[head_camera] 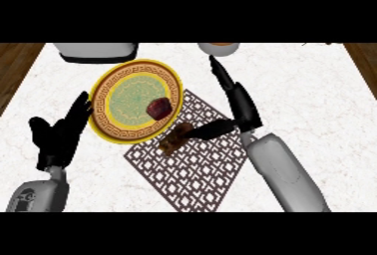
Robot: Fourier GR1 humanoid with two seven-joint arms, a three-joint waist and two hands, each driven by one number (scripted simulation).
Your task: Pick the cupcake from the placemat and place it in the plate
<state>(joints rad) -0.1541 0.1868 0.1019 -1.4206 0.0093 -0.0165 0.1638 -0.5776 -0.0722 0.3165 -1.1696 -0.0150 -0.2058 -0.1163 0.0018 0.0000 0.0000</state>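
The white marble counter (309,99) fills the view. On it a brown lattice placemat (199,169) lies at a slant, and a round yellow plate with a patterned green centre (117,107) sits at the mat's upper left, its rim over the mat's edge. The right hand (243,107) hangs above the mat's right side, fingers straight and together pointing away, thumb stretched left, holding nothing. The left hand (63,134) rests spread and upright left of the plate. A grey appliance (95,51) and a white bowl (219,48) stand at the far edge. A brown oblong food item (174,140) lies on the mat by the thumb's tip. The dark red cupcake (160,107) sits on the plate's right part.
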